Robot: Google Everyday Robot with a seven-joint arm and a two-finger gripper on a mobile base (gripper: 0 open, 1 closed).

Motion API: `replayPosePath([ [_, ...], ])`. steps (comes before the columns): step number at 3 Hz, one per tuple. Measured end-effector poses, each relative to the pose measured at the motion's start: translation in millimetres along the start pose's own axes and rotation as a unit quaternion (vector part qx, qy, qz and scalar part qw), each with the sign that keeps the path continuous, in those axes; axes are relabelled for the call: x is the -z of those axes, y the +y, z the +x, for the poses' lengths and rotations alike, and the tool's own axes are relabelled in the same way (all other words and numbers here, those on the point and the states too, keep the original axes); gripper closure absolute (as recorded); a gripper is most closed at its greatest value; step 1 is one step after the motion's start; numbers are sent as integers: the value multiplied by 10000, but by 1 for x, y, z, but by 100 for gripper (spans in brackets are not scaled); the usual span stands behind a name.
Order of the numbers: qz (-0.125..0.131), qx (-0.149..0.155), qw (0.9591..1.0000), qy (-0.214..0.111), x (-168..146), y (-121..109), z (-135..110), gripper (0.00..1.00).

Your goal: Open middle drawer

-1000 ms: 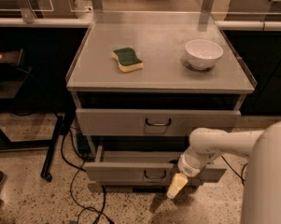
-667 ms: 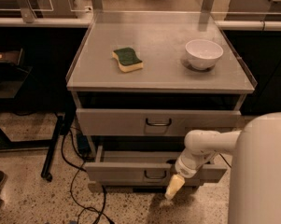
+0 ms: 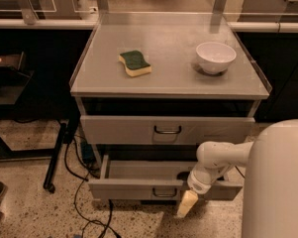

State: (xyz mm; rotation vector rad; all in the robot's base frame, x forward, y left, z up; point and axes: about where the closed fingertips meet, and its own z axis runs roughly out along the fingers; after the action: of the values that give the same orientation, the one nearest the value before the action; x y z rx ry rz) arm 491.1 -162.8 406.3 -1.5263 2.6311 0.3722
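Plainly, the middle drawer [image 3: 124,190] sits low in the frame, a little right of centre, and stands partly out from under the taller drawer [image 3: 119,130] above it. The pincer [image 3: 187,204] hangs at lower centre-right, just in front of the drawer front and just to the right of its wire handle [image 3: 164,193]. It appears to be beside the handle rather than on it, though the view is too poor to be sure, and I cannot tell whether the pincer is open or closed.

The main risk is a pull taken off-centre. With no sure hold on the handle, the pincer could slide off the front, or drag one side and rack the drawer on its runners until it binds. A jerk against a jammed drawer would shake the bench [image 3: 173,78] and could shift the white bowl [image 3: 216,57] and the sponge [image 3: 135,63].
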Motion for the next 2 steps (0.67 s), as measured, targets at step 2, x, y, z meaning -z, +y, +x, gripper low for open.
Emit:
replayPosePath([
  [2,-57,-334,9993,175,21,27,49,0],
])
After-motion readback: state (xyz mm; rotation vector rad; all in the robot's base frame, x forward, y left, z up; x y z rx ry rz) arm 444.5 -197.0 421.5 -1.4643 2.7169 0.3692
